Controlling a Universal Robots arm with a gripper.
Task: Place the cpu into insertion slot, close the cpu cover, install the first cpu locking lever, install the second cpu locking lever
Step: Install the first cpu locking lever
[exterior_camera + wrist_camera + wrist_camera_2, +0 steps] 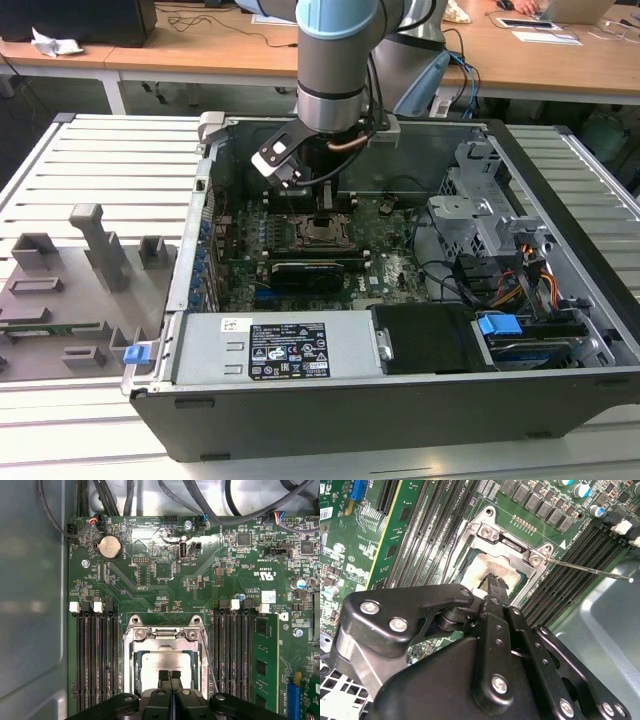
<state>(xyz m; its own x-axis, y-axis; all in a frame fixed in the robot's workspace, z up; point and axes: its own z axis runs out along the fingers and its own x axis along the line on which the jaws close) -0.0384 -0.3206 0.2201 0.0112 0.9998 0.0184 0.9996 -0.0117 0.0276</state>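
Fingers (164, 679) together over cpu (150, 661), case (400, 420) on slatted table (100, 160) (desks (200, 55) behind).

My pale slatted table (110, 150) carries an open black computer case (420, 405), with a grey fixture tray (45, 300) beside it on the exterior view's left.

we've got a green board (165, 595), silvery-grey cpu (165, 659), shiny silver cover (133, 665), black gripper (169, 674), black memory slots (95, 660) with white clips (75, 607), blue tab (498, 325), dark grey case (300, 420)
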